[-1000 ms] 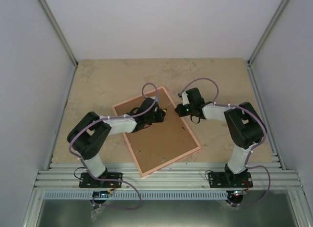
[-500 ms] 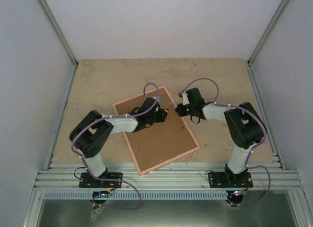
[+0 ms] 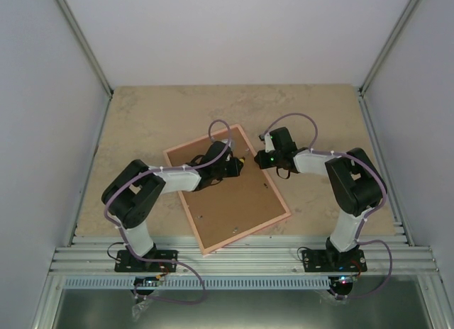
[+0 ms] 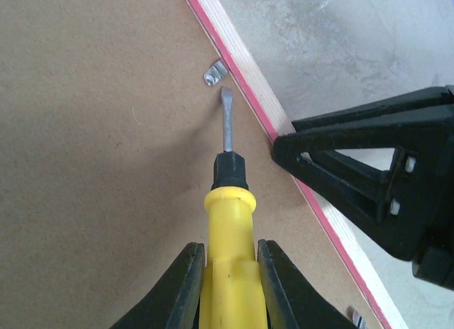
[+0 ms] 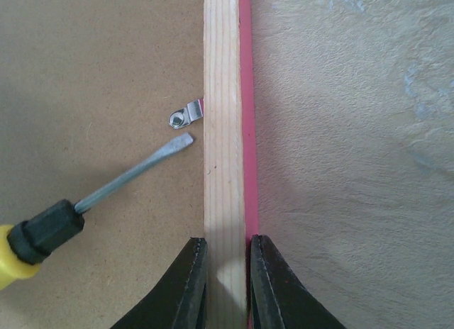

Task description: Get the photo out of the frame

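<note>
The pink frame lies face down on the table, its brown backing board up. The photo is hidden under the board. My left gripper is shut on a yellow-handled screwdriver. Its flat blade tip sits just short of a small metal clip by the frame's right rail. My right gripper is shut on that rail, one finger on each side. The clip and the blade also show in the right wrist view.
Another metal clip shows further down the same rail. Small clips dot the board near its lower edge. The beige table ends at a metal rail in front and white walls on three sides.
The left arm has shifted very slightly, its elbow a little right. The right arm and the frame have not moved.
</note>
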